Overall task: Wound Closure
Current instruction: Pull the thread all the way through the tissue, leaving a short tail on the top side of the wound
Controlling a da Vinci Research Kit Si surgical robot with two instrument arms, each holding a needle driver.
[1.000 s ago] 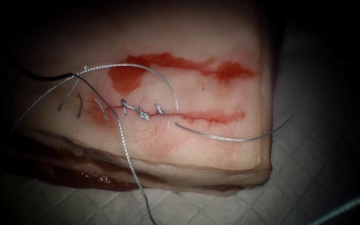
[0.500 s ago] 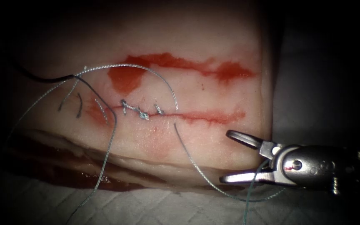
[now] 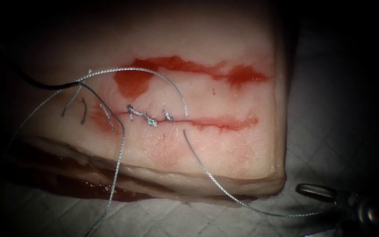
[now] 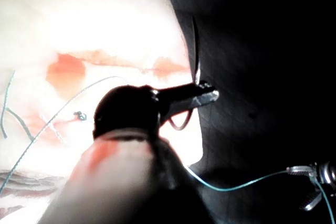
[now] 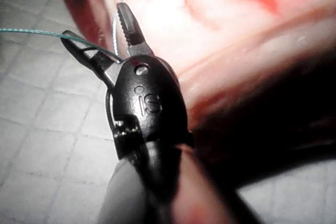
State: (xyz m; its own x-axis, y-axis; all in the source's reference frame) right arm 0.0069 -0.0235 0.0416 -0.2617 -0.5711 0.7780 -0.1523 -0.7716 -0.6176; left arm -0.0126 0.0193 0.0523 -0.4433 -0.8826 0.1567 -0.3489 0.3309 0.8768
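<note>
"As matters stand at the bench, what does each tool hold?"

"Left arm's tool (image 4: 207, 94): jaws closed on the needle (image 4: 195, 51), gripped near one end as far as I can judge. The needle is clear of the tissue (image 3: 207, 48), out past the right end of the cut (image 3: 224, 122). Right arm's tool (image 5: 94, 22): jaws wide apart, with the thread (image 3: 207, 173) lying across between them, not clamped."

"And the step in hand?"

"My judgement is thread management between stitches. The stitches (image 3: 148, 116) close the left part of the cut and its right part lies open. The thread leaves the tissue just below the cut's middle and runs off to the right of it, to the right tool. Any pull calls for those jaws to close on the thread first. A further bite belongs right of the last stitch."

"Do the views differ?"

"The left wrist view gives the needle and its grip. The endoscope view gives the whole cut, the red fluid (image 3: 132, 83) above it and the cut ends of thread (image 3: 83, 112) to its left. The right wrist view settles how wide the right jaws stand, which the endoscope view leaves unclear."
</note>
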